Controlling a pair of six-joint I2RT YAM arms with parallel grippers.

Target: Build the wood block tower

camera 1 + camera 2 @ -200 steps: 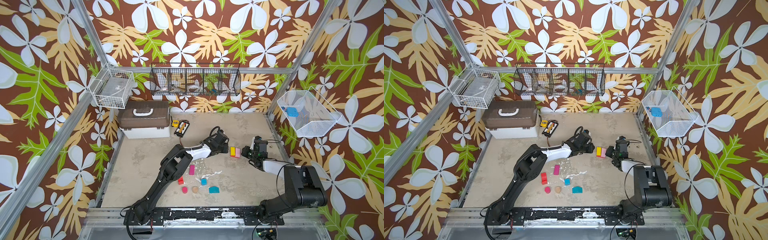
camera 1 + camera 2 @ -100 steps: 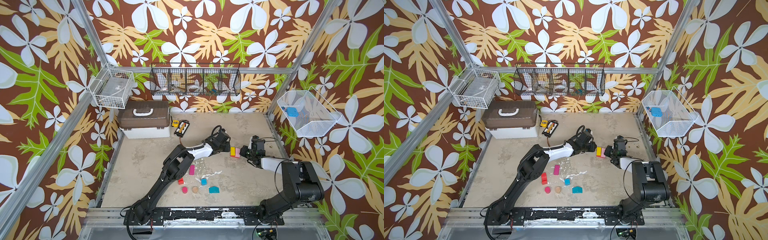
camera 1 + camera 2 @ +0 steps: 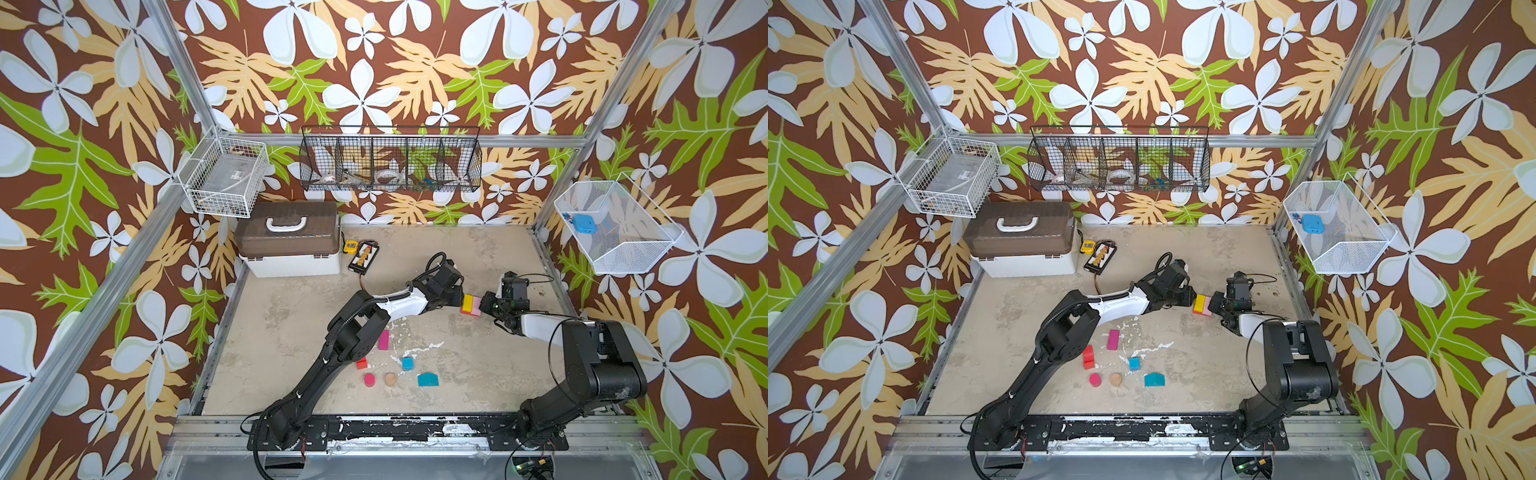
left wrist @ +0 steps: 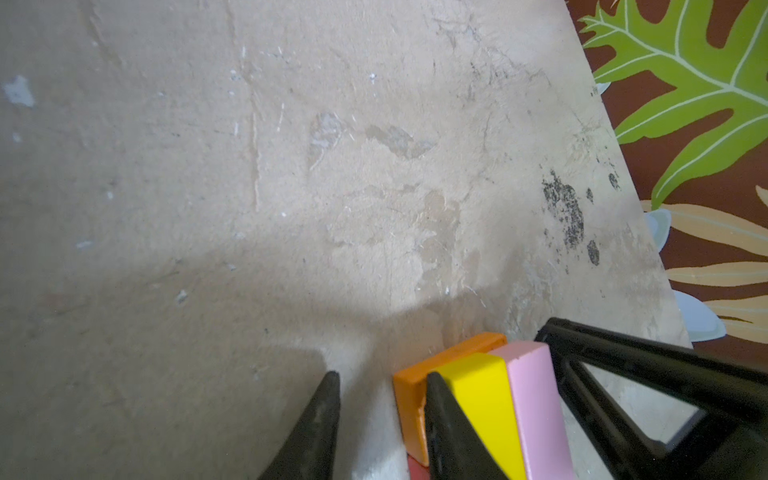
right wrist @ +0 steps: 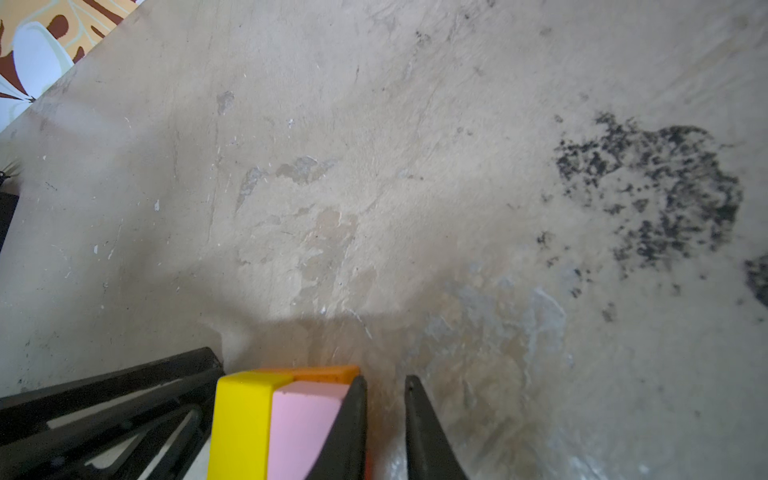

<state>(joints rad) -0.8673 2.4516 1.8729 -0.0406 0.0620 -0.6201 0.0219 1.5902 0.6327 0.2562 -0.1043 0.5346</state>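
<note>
Nudging my tower [image 3: 470, 305] with left gripper [image 4: 380, 376] and right gripper [image 5: 384, 378], both partly open, holding nothing. Four stacked; six loose blocks [image 3: 407, 364] left.

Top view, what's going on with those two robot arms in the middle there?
They're building a block tower. The left claw and right claw, both empty, flank a low stack: yellow block and pink block side by side on an orange block. They appear to be squaring it up. More blocks, including the teal house-shaped piece, lie loose on the table.
</note>
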